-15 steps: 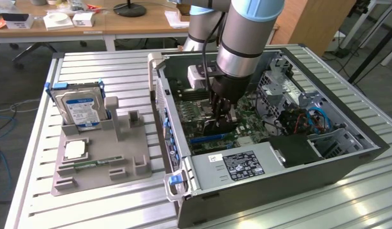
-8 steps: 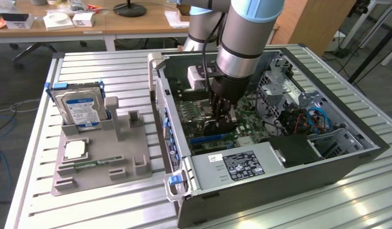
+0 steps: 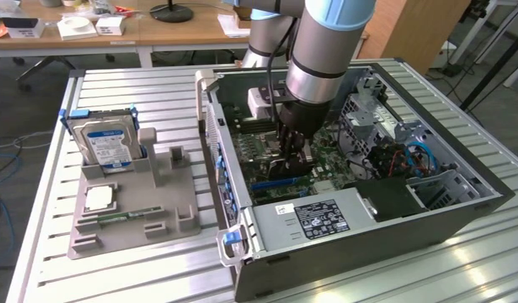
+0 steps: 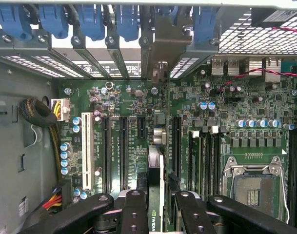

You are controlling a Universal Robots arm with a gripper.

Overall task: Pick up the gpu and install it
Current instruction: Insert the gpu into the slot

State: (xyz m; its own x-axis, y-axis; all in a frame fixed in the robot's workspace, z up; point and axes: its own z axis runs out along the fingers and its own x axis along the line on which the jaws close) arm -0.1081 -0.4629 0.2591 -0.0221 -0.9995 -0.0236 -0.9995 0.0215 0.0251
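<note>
Resting on the slatted surface (image 3: 141, 88), the open case (image 3: 460, 208) lies on its side with the arm (image 3: 326, 44) reaching down into it. On the exterior view's left, a grey tray (image 3: 170, 208) carries a hard drive (image 3: 107, 142) standing upright. Inside the case, the motherboard (image 4: 124, 102) shows its long black slots (image 4: 107, 151). The gpu (image 4: 157, 214) stands on edge just above the board beside those slots, clamped from both sides by the end effector (image 4: 162, 197); whether it is seated cannot be told.
</note>
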